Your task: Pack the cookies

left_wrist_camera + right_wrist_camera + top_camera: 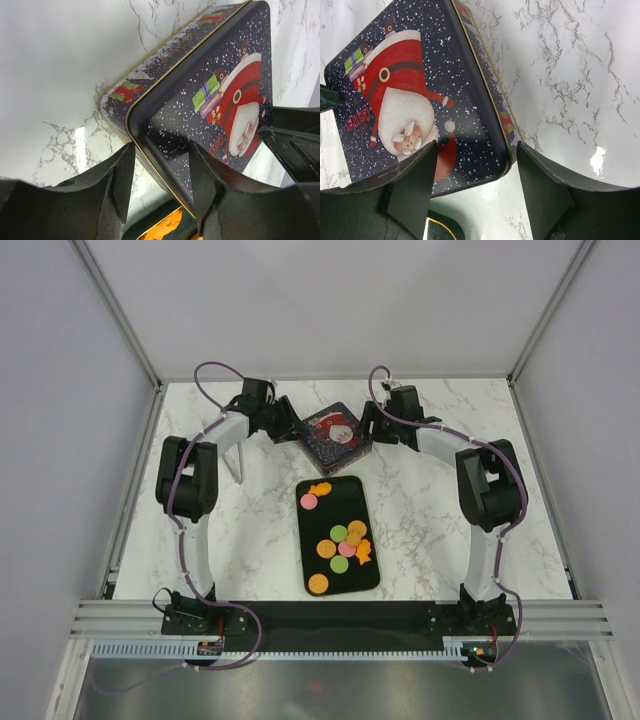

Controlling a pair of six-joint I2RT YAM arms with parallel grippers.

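cookies (346, 548) all lay on tray (335, 510), 0 packed | tin (337, 432) at tray's 12 o'clock was shut | L gripper (161, 167) & R gripper (476, 167) gaped open at tin's 9 & 3 | todo: lid off, load all

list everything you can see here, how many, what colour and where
cookies: about ten, orange, pink and green, on the tray
tray: one, black, middle of the table
tin: one, dark blue with a Santa lid, lid on, beyond the tray, between the claws
table: one, white marble, under it all
arms: two, white and black with purple cables, one on each side, reaching in to the tin
left claw: one, black, open, at the tin's left side
right claw: one, black, open, at the tin's right side
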